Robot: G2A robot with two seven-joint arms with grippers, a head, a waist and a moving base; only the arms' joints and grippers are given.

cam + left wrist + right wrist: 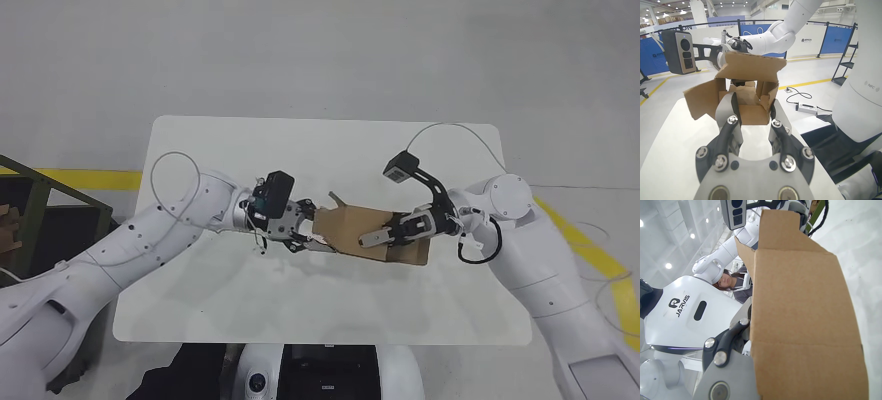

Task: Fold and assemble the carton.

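Note:
A brown cardboard carton is held partly erected on its side in the air above the middle of the white table, its flaps spread. In the left wrist view its open end faces the camera. My left gripper is open at that mouth, one fingertip just inside and the other against a side flap. My right gripper holds the carton from the opposite end. One finger lies along the outside of a carton wall; the other finger is hidden behind the cardboard.
The table edges run close on all sides of the work area. A dark green cart stands on the floor beyond the table's left edge. A power brick with cable lies on the floor beside the table.

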